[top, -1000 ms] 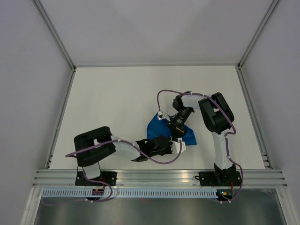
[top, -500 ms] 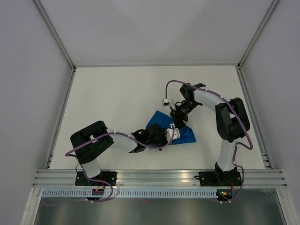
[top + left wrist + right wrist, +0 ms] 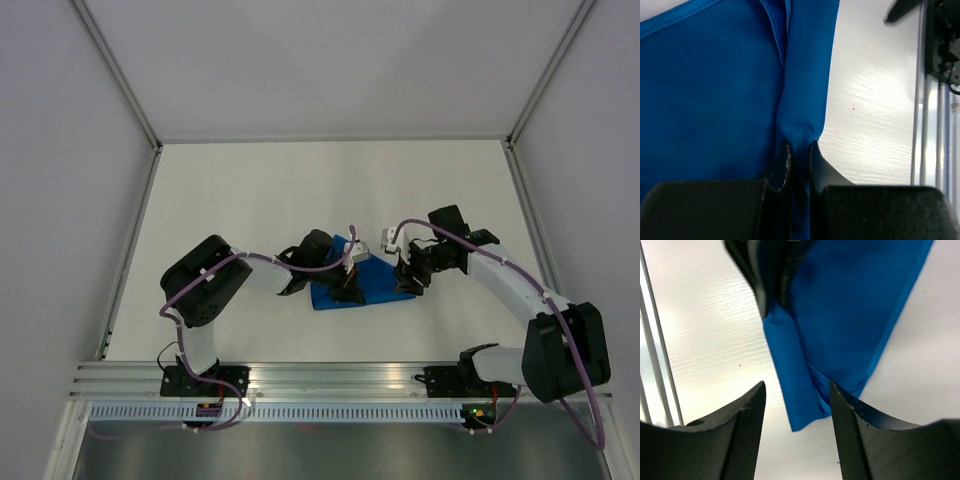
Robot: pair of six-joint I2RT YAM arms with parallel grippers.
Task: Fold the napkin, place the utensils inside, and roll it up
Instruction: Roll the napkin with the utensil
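Note:
The bright blue napkin (image 3: 372, 288) lies partly spread, with a fold along its near edge, in the middle of the table. My left gripper (image 3: 347, 281) reaches in from the left and is shut on a rolled fold of the napkin (image 3: 715, 100), pinched between its jaws (image 3: 799, 146). My right gripper (image 3: 407, 277) is open at the napkin's right end. In the right wrist view the end of the blue fold (image 3: 850, 305) lies between its spread fingers (image 3: 797, 390), apart from both. The left gripper shows dark at the top of that view (image 3: 765, 270). No utensils show; any are hidden.
The white table (image 3: 250, 200) has raised aluminium rails at the left, right and near edges (image 3: 340, 378). Purple cables loop over both arms. White walls enclose the far and side edges.
My left arm has kept hold of the fold. My right arm has risen and moved to the napkin's right end. The napkin is about as wide as before.

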